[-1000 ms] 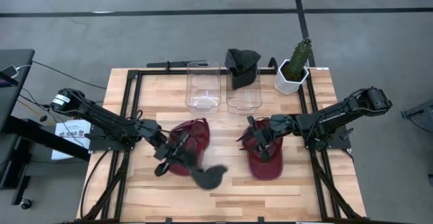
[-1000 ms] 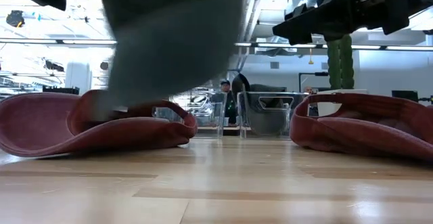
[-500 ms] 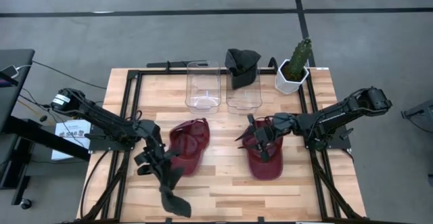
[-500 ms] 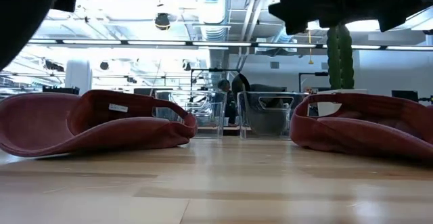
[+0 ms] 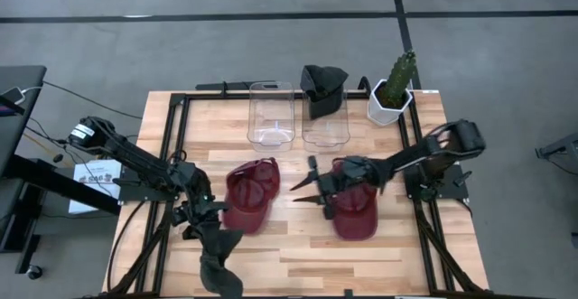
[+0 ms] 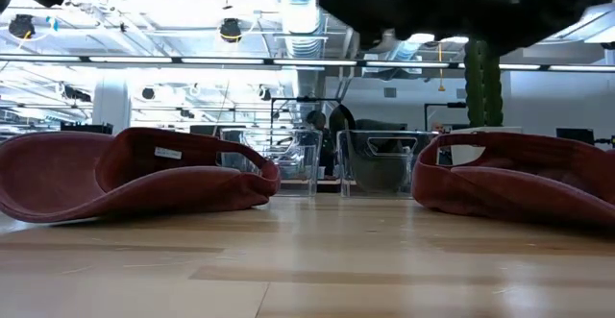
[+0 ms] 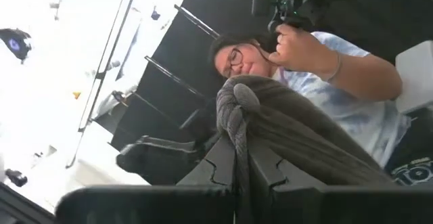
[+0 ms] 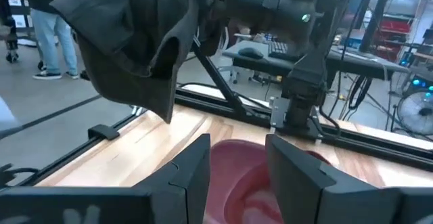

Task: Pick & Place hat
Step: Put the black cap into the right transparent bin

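Note:
A dark grey hat (image 5: 218, 265) hangs from my left gripper (image 5: 195, 219) near the table's near-left edge; it also shows in the right wrist view (image 8: 135, 41). My left gripper (image 7: 239, 173) is shut on it. Two red caps lie open side up on the boards, one left of centre (image 5: 249, 195) (image 6: 125, 176) and one right of centre (image 5: 358, 213) (image 6: 519, 176). My right gripper (image 5: 302, 180) (image 8: 237, 160) is open and hovers between the two caps, touching nothing. A red cap (image 8: 245, 178) lies ahead of its fingers. My left gripper pinches a bunched fold of the grey hat (image 7: 238, 126) between its two fingers. The cloth wells up past the fingertips (image 7: 270, 173) in thick ridges. The hat is lifted, and the rest of it droops slack from the hold toward the near edge (image 5: 219, 276).
Two clear bins stand at the far side, one empty (image 5: 271, 114), one (image 5: 325, 123) with a dark hat (image 5: 323, 84) on its rim. A cactus in a white pot (image 5: 391, 91) is at the far right. A person (image 7: 298, 61) stands beyond the table.
My left gripper has swung toward the table's left and near edge and turned, carrying the grey hat from beside the left red cap out to the near-left edge. My right gripper has moved toward the table's left, off the right red cap into the gap between the caps.

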